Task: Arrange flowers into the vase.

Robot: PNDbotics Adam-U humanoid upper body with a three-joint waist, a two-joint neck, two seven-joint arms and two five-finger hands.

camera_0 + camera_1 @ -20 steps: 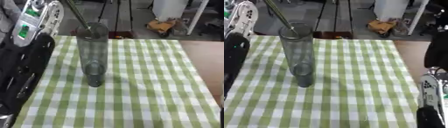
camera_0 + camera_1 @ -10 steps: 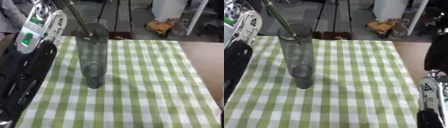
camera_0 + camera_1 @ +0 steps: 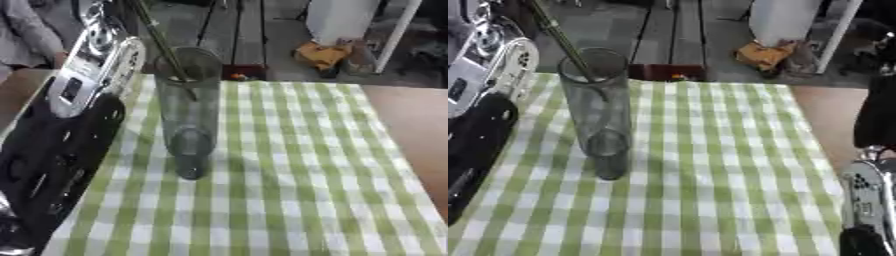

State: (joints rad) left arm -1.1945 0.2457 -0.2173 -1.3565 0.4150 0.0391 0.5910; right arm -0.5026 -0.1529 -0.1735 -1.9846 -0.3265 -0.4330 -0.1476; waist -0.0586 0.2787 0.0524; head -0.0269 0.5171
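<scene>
Vase [image 3: 191, 112]: tall clear glass cylinder, upright on the checked cloth [image 3: 289, 180], towards its left side
Stem [image 3: 560, 37]: thin green flower stem, lower end just inside the vase mouth, long axis slanting up and to the left out of view; the bloom is not visible
Handling: the stem looks light and bendy, best held partway up; the glass looks fragile and tippy, so a sideways nudge may topple it
Left hand: out of view above; only the arm [image 3: 61, 145] shows, so its grip cannot be told
Right hand: not visible; only part of the arm [image 3: 868, 200] at the right edge
</scene>
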